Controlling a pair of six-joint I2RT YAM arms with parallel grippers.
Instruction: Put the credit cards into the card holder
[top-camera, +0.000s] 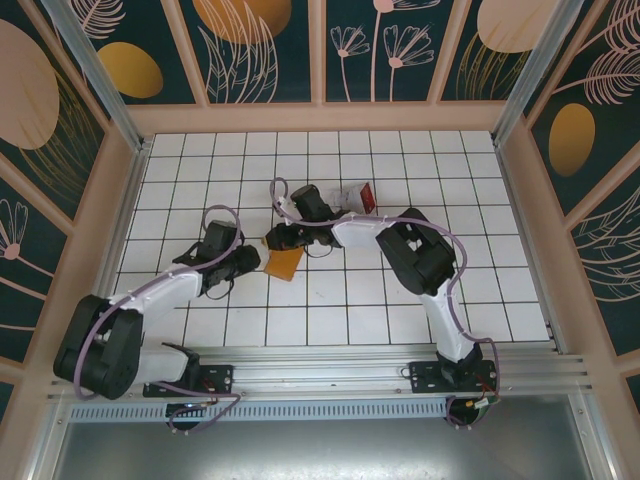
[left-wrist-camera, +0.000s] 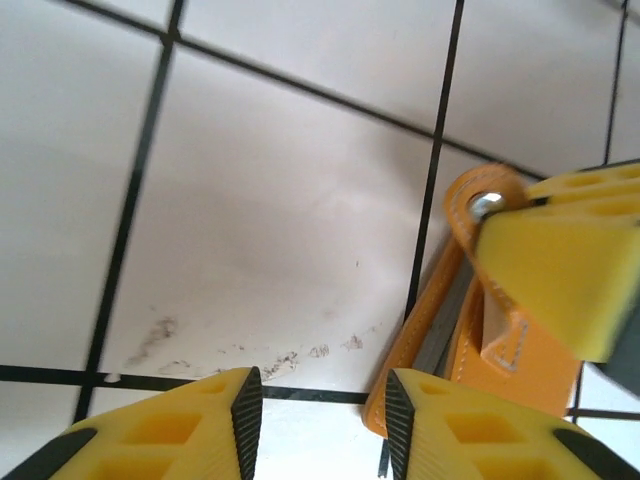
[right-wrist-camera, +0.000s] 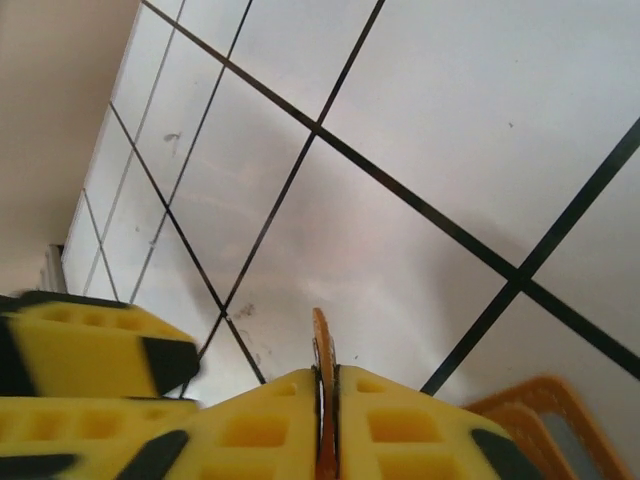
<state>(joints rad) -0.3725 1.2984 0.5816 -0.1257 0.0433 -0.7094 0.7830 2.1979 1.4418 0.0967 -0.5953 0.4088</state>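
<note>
The left gripper (left-wrist-camera: 322, 400) is hovering over the white tiled tabletop (top-camera: 400, 310), its yellow fingers standing apart with nothing between them. Just beside it to the right, the small orange leather-like folding card holder (top-camera: 284, 264) is sitting on the tiles, partly opened and showing grey lining in the left wrist view. The right gripper (right-wrist-camera: 327, 388) is pinching a thin orange flap edge of that card holder, its jaws pressing together on it. Farther right and toward the back, a small red rectangular plastic credit card (top-camera: 367, 196) is lying on the tiles, well apart from the card holder.
</note>
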